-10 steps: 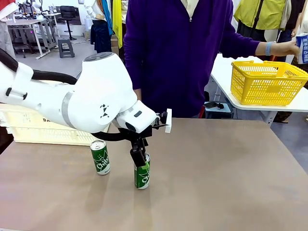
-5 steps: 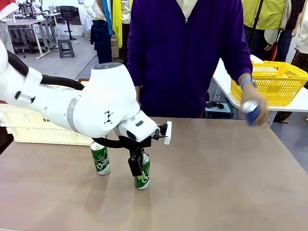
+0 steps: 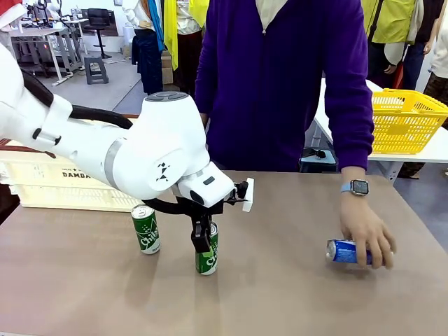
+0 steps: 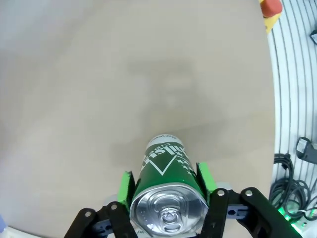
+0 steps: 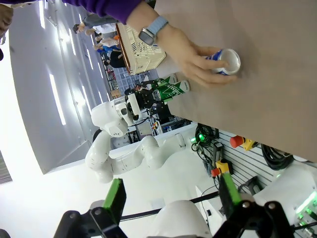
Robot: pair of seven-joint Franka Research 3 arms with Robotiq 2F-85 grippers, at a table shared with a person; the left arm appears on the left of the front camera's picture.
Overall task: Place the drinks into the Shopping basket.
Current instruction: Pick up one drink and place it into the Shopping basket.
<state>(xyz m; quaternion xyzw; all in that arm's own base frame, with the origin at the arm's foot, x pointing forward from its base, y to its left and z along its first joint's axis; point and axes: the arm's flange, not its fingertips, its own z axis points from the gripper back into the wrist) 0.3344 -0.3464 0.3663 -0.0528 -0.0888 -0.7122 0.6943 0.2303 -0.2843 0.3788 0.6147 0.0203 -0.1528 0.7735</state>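
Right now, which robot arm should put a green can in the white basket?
Left. The left gripper clamps a green can, near the Shopping basket; the right gripper hangs open, far away.

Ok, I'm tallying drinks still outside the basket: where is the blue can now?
In the front view the blue can lies on its side on the right of the table, under the person's hand, well right of the nearer green can.
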